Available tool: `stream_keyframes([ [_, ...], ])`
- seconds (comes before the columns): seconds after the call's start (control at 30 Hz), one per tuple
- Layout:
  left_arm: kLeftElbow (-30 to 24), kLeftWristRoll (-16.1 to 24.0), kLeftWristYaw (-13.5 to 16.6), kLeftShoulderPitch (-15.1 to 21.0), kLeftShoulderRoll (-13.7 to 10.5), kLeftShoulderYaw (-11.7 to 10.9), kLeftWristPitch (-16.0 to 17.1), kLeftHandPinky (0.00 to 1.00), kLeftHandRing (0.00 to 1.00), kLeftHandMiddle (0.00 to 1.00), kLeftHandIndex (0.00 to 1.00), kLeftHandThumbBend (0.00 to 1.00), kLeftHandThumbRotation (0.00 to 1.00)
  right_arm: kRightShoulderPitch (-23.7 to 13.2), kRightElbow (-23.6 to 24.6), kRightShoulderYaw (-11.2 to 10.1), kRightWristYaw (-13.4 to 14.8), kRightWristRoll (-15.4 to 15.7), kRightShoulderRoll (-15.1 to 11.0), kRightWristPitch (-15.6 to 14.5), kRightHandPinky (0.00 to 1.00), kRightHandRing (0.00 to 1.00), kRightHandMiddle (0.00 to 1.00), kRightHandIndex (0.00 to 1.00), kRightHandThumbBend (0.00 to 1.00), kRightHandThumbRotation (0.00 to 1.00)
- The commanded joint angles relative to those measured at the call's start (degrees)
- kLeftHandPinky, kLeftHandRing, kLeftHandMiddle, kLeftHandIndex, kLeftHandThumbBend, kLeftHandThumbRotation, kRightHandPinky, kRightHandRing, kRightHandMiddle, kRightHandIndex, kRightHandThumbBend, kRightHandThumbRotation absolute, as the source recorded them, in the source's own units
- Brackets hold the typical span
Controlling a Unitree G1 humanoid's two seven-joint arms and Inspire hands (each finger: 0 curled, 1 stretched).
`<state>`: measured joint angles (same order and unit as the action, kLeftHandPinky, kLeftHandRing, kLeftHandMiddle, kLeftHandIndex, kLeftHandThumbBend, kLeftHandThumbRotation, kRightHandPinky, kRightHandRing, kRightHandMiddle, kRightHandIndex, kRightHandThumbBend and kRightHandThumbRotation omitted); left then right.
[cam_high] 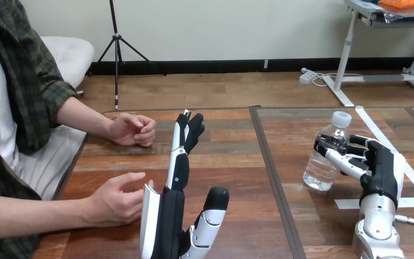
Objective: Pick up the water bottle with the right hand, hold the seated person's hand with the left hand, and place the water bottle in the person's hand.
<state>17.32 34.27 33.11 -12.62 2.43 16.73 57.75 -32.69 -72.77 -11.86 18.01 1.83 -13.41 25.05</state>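
Closest in, the robot's left hand [172, 216] stands edge-up over the wooden table [232, 162], fingers straight and pointing away, thumb spread to the side, grasping nothing. The person's nearer hand [113, 202] rests relaxed on the wood right against the white back shell, touching it or just short of it; which, I cannot tell. Nothing is curled round that hand, so the holding step looks not yet done, and the open posture reads as readiness to take it. The person's farther hand [135, 130] lies loosely fisted further up the table, apart from both robot hands. Well off to the right, the right hand [377, 172] has its fingers wrapped round the middle of the water bottle [323, 162], which stands upright with its base seemingly on the table. A mid-body grip likely keeps the bottle steady for carrying and leaves its lower part free for the person's palm.
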Motion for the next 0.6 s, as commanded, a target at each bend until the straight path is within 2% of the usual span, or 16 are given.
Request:
stream_keyframes([
  [0.0, -1.43, -0.22, 0.25, -2.47, 0.79, 0.05, 0.21, 0.9, 0.92, 0.95, 1.0, 0.52, 1.0, -4.46, -0.01, 0.07, 0.59, 0.19, 0.3, 1.89, 0.48, 0.53, 0.57, 0.59, 0.72, 0.0],
  [0.17, -1.38, -1.69, -0.84, -2.57, 0.66, 0.52, 0.23, 0.91, 0.92, 0.95, 1.0, 0.52, 1.0, -4.38, 0.01, 0.17, 1.14, 0.4, 0.29, 2.12, 0.46, 0.52, 0.56, 0.59, 0.72, 0.0],
  [0.57, -1.63, -1.56, -1.14, -2.86, 0.94, 0.49, 0.23, 0.94, 0.93, 0.95, 1.0, 0.54, 1.0, -4.23, -0.1, -0.27, 0.87, -0.11, 0.31, 2.59, 0.45, 0.51, 0.56, 0.58, 0.72, 0.0],
])
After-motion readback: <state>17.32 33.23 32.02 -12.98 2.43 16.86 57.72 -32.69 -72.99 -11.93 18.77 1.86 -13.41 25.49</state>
